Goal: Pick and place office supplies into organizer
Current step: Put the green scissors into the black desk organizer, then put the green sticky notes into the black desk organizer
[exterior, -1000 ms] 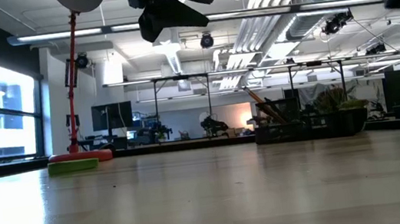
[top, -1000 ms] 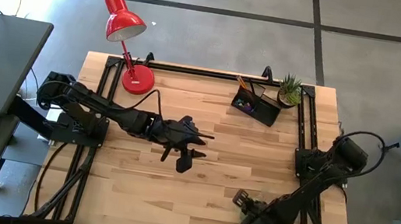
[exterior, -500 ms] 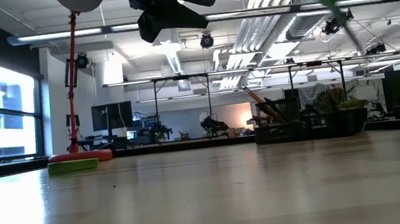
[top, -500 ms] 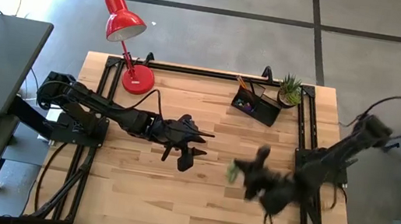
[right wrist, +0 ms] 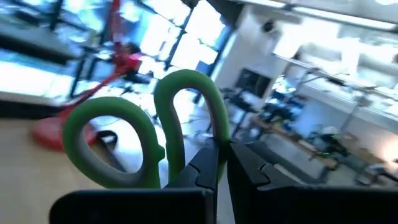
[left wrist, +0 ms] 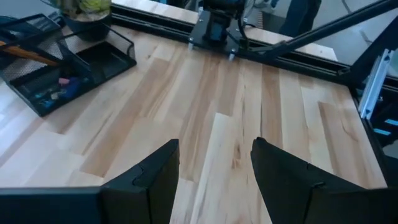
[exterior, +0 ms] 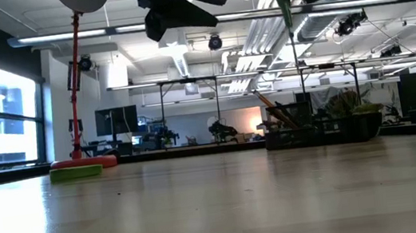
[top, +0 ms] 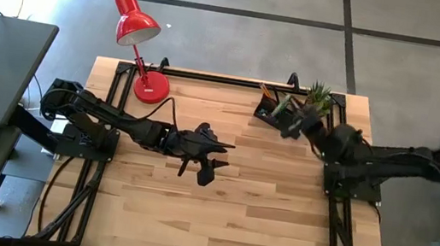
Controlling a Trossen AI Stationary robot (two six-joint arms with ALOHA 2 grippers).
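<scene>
The scissors (right wrist: 146, 134) are held clamped in the right gripper (top: 293, 123) above the organizer (top: 281, 114), upper right, for dropping in, while the left gripper (top: 207, 166) waits spread at mid-table.

The right gripper (top: 290, 124) is covering part of the organizer (top: 271, 113), but a pencil and small pink and blue things inside can still be made out. The scissors (right wrist: 149, 134) are showing only their green handles; the blades are hiding behind the fingers. The lamp (exterior: 78, 77) is getting cut off above the organizer's height.
</scene>
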